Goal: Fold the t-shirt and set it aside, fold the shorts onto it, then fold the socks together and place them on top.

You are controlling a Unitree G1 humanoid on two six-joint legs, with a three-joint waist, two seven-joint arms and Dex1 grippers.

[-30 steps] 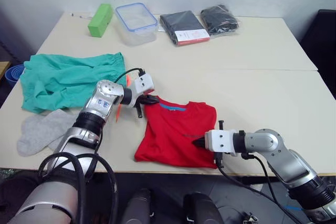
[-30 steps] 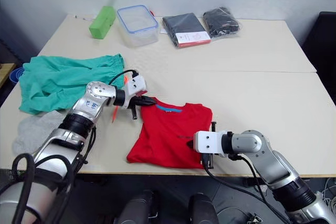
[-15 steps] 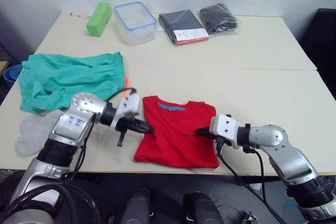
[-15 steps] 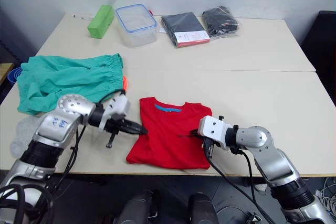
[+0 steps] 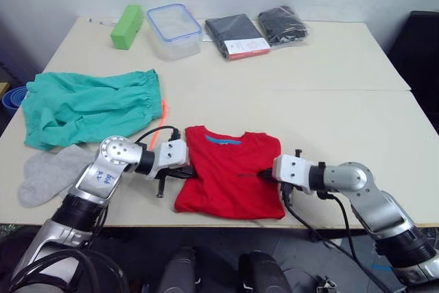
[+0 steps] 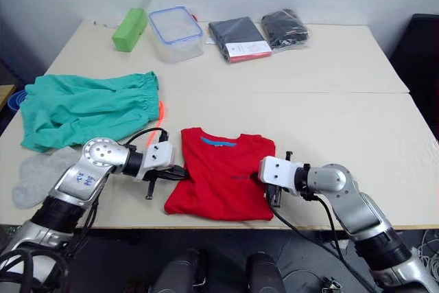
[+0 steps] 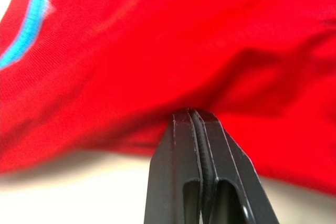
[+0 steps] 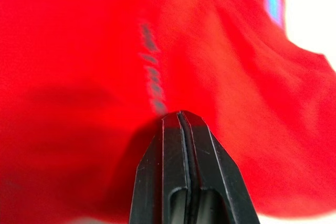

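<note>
The red t-shirt [image 5: 230,180] lies folded into a rough square near the table's front edge, blue collar label facing away from me. My left gripper [image 5: 188,172] is shut, its tips [image 7: 189,113] touching the shirt's left edge. At the shirt's right edge, my right gripper [image 5: 265,176] is also shut, with its tips [image 8: 178,115] resting against the cloth. No cloth shows between either pair of fingers. The teal shorts [image 5: 89,104] with their orange drawstring [image 5: 164,109] lie spread out at the left. The grey socks [image 5: 51,173] lie in front of them, near the table's front left edge.
Along the back of the table [image 5: 329,101] stand a green block [image 5: 129,16], a clear container with a blue rim [image 5: 173,29] and two black packaged garments [image 5: 238,34] [image 5: 283,24]. A blue object [image 5: 12,97] sits off the table's left edge.
My left gripper has moved from the shirt's collar corner down its left edge towards me. My right gripper has moved a little away from me along the shirt's right side.
</note>
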